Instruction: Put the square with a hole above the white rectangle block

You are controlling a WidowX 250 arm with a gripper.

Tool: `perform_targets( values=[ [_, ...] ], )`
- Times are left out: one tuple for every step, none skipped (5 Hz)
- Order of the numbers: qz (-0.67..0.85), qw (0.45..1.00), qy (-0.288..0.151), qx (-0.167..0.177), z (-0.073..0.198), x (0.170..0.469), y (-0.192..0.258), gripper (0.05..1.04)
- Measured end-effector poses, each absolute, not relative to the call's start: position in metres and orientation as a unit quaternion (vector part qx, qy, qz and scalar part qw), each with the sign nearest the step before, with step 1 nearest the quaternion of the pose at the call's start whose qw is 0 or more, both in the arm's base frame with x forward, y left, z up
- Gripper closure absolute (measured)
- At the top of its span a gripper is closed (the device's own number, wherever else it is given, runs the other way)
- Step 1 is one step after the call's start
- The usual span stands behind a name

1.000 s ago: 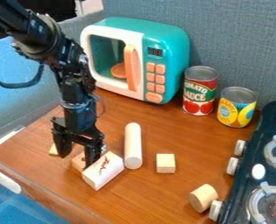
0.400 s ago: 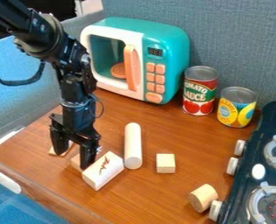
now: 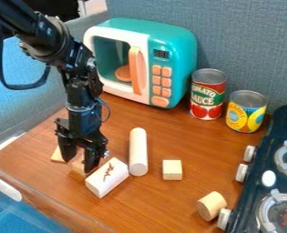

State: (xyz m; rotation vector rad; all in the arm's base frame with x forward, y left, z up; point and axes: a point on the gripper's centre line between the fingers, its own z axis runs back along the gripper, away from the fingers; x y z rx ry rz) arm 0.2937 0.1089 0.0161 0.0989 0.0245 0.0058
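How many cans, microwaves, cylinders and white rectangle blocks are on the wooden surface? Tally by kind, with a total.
Cans: 2 (red can, yellow can)
Microwaves: 1 (teal microwave)
Cylinders: 2 (long cylinder, short cylinder)
White rectangle blocks: 1 (white rectangle block)
Total: 6

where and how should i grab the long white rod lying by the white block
I'd come straight down from above and pinch the long white rod across its two long sides, at mid-length or slightly toward the toy microwave. It lies flat and its sides are round, so centre the grip; the near end sits close to the white block, leaving little room there.
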Motion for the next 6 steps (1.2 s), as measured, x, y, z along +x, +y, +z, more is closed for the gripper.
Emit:
perform_targets(
  values=[
    [0.002, 0.999, 0.010, 0.053, 0.015, 0.299, 0.105, 0.545],
    [0.010, 0.999, 0.009, 0.050, 0.015, 0.300, 0.104, 0.551],
    [0.010, 0.999, 0.008, 0.045, 0.017, 0.299, 0.103, 0.552],
    [0.013, 0.998, -0.032, 0.052, 0.051, 0.294, 0.101, 0.552],
    [-0.006, 0.995, -0.064, 0.073, 0.084, 0.287, 0.095, 0.552],
    [-0.042, 0.993, -0.047, 0.100, 0.093, 0.286, 0.075, 0.552]
  ],
)
